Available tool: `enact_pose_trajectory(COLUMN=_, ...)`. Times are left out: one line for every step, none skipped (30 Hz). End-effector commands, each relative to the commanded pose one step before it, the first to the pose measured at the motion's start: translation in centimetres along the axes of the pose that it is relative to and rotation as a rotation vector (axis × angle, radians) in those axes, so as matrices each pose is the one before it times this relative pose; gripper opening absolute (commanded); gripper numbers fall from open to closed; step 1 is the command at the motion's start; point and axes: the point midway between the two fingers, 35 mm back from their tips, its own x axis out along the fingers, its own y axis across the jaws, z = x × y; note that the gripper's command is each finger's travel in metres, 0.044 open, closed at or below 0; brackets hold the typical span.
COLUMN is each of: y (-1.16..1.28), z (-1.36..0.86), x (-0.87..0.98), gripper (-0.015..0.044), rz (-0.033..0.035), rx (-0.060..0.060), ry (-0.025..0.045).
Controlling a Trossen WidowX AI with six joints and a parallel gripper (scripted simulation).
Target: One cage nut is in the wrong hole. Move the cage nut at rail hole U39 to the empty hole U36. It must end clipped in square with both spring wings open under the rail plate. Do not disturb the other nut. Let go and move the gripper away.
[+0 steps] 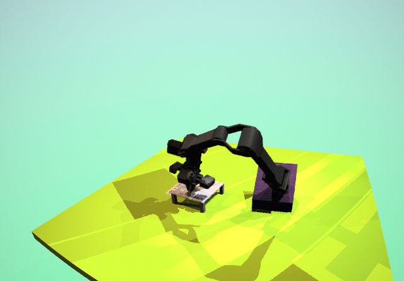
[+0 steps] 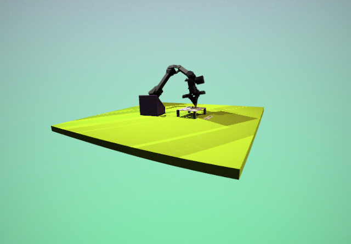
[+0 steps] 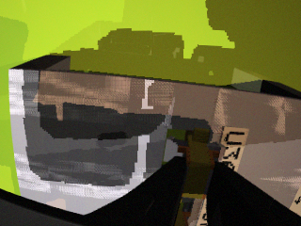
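Only up close, black jaws [image 1: 190, 192] [image 2: 195, 105] pinching a brassy cage nut [image 3: 199, 162] beside printed label [image 3: 233, 150].

The gripper's dark fingers pinch a brownish-yellow cage nut [image 3: 198, 171] (its lower end is hard to make out); just beside their tips lies a "U" label [image 3: 233, 143], partly hidden.

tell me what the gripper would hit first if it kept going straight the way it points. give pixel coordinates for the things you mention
Probably the rail plate [image 1: 208, 191] [image 2: 184, 109] [image 3: 100, 162], right below the gripper [image 1: 190, 192] [image 2: 194, 105] [image 3: 196, 169]; depth is unclear.
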Motion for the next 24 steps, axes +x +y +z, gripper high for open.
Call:
enact_pose_trajectory(y=-0.008, z=-0.015, x=-0.014, gripper=0.0026, rz=-0.00383, rx=0.0035, ry=0.00341)
enact_pose_trajectory(y=0.006, z=0.000, x=0.001, gripper=0.0026, rz=-0.00105, rx=0.0000, ry=0.00006)
enact_pose_trajectory(y=0.007, z=0.000, x=0.001, gripper=0.0026, rz=-0.00131, rx=0.0000, ry=0.00007)
enact_pose_trajectory(y=0.008, z=0.000, x=0.002, gripper=0.0026, rz=-0.00159, rx=0.0001, ry=0.00009)
enact_pose_trajectory(y=0.002, z=0.000, x=0.001, gripper=0.0026, rz=-0.00027, rx=0.0000, ry=0.00002)
enact_pose_trajectory(y=0.002, z=0.000, x=0.001, gripper=0.0026, rz=-0.00027, rx=0.0000, ry=0.00002)
enact_pose_trajectory(y=0.002, z=0.000, x=0.001, gripper=0.0026, rz=-0.00029, rx=0.0000, ry=0.00001)
enact_pose_trajectory(y=0.003, z=0.000, x=0.001, gripper=0.0026, rz=-0.00056, rx=0.0000, ry=0.00002)
enact_pose_trajectory(y=0.004, z=0.000, x=0.001, gripper=0.0026, rz=-0.00083, rx=0.0000, ry=0.00003)
enact_pose_trajectory(y=0.006, z=0.000, x=0.002, gripper=0.0026, rz=-0.00111, rx=0.0000, ry=0.00004)
enact_pose_trajectory(y=0.008, z=0.000, x=0.002, gripper=0.0026, rz=-0.00141, rx=0.0000, ry=0.00005)
enact_pose_trajectory(y=0.008, z=0.000, x=0.003, gripper=0.0026, rz=-0.00156, rx=0.0000, ry=0.00005)
enact_pose_trajectory(y=0.009, z=0.000, x=0.003, gripper=0.0026, rz=-0.00165, rx=0.0001, ry=0.00005)
enact_pose_trajectory(y=0.009, z=0.000, x=0.003, gripper=0.0026, rz=-0.00168, rx=0.0001, ry=0.00005)
enact_pose_trajectory(y=0.009, z=0.000, x=0.003, gripper=0.0026, rz=-0.00169, rx=0.0001, ry=0.00004)
enact_pose_trajectory(y=0.009, z=0.000, x=0.003, gripper=0.0026, rz=-0.00169, rx=0.0001, ry=0.00004)
enact_pose_trajectory(y=0.009, z=0.000, x=0.003, gripper=0.0026, rz=-0.00169, rx=0.0001, ry=0.00003)
enact_pose_trajectory(y=0.009, z=0.000, x=0.002, gripper=0.0026, rz=-0.00169, rx=0.0001, ry=0.00003)
enact_pose_trajectory(y=0.009, z=0.000, x=0.002, gripper=0.0026, rz=-0.00170, rx=0.0001, ry=0.00003)
enact_pose_trajectory(y=0.009, z=0.000, x=0.002, gripper=0.0026, rz=-0.00170, rx=0.0001, ry=0.00002)
enact_pose_trajectory(y=0.009, z=0.000, x=0.002, gripper=0.0026, rz=-0.00170, rx=0.0001, ry=0.00002)
enact_pose_trajectory(y=0.009, z=0.000, x=0.002, gripper=0.0026, rz=-0.00170, rx=0.0001, ry=0.00002)
enact_pose_trajectory(y=0.009, z=0.000, x=0.002, gripper=0.0026, rz=-0.00171, rx=0.0001, ry=0.00001)
enact_pose_trajectory(y=0.010, z=0.000, x=0.002, gripper=0.0026, rz=-0.00170, rx=0.0001, ry=0.00001)
